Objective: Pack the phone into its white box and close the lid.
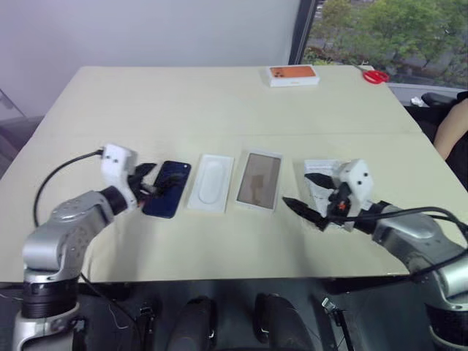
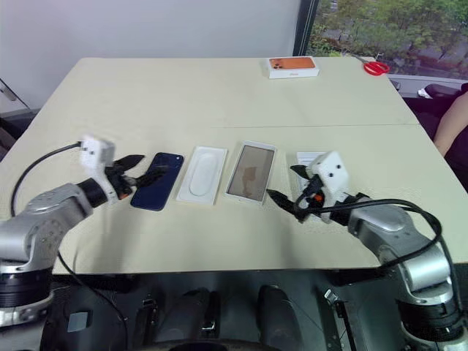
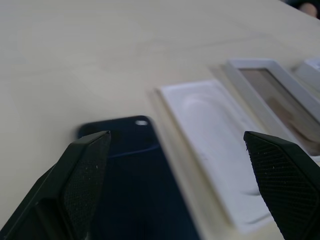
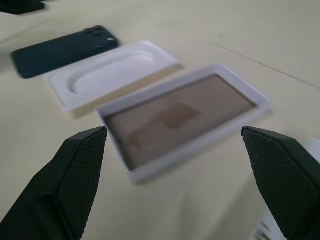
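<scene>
The dark navy phone (image 1: 167,189) lies flat on the cream table (image 1: 183,102), camera end away from me. To its right lies the white box's base, inner face up with its oval recess showing. My left gripper (image 1: 148,181) hovers open at the phone's left edge, fingers (image 3: 85,175) straddling its far end, nothing held. My right gripper (image 1: 296,189) is open and empty, just right of a white-framed tan-faced panel (image 1: 259,180). A white flat piece (image 1: 319,170) lies mostly hidden under the right gripper; I cannot tell what it is.
An orange-topped box (image 1: 292,74) and red scissors (image 1: 375,76) sit at the table's far right. A person's arm (image 1: 453,124) shows at the right edge. The phone, box base and panel lie in a row near the front edge.
</scene>
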You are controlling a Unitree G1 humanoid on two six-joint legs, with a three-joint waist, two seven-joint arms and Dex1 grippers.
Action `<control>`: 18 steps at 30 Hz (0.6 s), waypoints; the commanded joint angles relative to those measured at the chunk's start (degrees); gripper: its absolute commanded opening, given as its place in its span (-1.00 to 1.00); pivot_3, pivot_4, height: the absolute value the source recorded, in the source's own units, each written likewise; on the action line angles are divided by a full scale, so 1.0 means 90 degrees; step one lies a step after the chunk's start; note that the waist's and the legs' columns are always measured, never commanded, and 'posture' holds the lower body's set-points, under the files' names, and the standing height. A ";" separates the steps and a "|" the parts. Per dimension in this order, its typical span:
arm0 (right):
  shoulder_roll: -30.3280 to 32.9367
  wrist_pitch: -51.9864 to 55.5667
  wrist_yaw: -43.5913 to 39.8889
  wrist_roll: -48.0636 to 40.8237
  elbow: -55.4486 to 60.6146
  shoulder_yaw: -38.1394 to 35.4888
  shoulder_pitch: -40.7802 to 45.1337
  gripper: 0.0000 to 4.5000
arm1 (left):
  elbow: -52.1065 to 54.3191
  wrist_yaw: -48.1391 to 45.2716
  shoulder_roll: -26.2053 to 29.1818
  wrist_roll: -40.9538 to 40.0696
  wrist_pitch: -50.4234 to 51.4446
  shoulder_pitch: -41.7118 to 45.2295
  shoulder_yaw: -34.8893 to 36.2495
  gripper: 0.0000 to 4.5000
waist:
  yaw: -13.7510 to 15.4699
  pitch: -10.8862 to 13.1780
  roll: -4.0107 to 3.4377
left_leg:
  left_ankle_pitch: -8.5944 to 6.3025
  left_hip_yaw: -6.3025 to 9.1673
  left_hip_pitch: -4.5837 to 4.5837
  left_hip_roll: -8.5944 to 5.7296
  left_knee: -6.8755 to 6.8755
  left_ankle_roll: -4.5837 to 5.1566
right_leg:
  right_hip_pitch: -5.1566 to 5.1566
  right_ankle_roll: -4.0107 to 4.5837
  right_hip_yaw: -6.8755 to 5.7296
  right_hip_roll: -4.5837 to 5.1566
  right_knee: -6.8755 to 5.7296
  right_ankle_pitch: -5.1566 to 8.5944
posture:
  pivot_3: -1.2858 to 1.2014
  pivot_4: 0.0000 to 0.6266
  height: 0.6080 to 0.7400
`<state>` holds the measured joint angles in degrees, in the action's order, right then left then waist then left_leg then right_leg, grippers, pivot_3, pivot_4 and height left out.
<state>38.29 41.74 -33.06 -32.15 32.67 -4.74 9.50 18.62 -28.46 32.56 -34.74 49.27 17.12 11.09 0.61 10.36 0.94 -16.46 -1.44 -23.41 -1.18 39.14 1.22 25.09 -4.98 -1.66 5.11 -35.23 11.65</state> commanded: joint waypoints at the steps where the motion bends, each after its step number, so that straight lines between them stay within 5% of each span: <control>1: -0.0177 0.0056 0.0175 -0.0036 0.0487 0.0229 0.0220 1.00 | 0.0335 0.0739 -0.0250 -0.0241 0.1266 0.0586 -0.0223 0.98 | 0.0015 0.0000 0.0003 | 0.0000 0.0001 0.0000 0.0000 0.0000 0.0001 | -0.0002 -0.0002 0.0000 -0.0002 0.0000 -0.0001 | 0.03 -0.52 1.00; 11: -0.0172 0.0039 0.0263 -0.0033 0.0593 0.0152 -0.0093 1.00 | -0.0206 0.1953 -0.1326 -0.0329 0.4437 0.2153 0.0332 0.98 | 0.0009 0.0003 0.0009 | 0.0001 0.0009 0.0007 -0.0005 0.0006 0.0003 | -0.0020 -0.0012 -0.0013 -0.0037 0.0000 -0.0001 | 0.03 -0.52 1.00; 18: -0.0115 0.0124 0.0321 -0.0056 0.0748 0.0046 -0.0272 1.00 | -0.1030 0.2612 -0.1785 -0.0021 0.4803 0.2688 0.0383 0.98 | 0.0008 0.0003 0.0010 | 0.0002 0.0013 0.0012 -0.0003 0.0006 0.0002 | -0.0024 -0.0013 -0.0009 -0.0046 -0.0002 0.0000 | 0.03 -0.52 1.00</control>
<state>36.71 43.21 -30.30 -32.22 36.34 -2.83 6.96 9.32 -5.96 16.61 -35.45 92.02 39.72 13.23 0.69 10.39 1.03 -16.45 -1.32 -23.31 -1.21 39.19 1.23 24.88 -5.10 -1.74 4.71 -35.25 11.65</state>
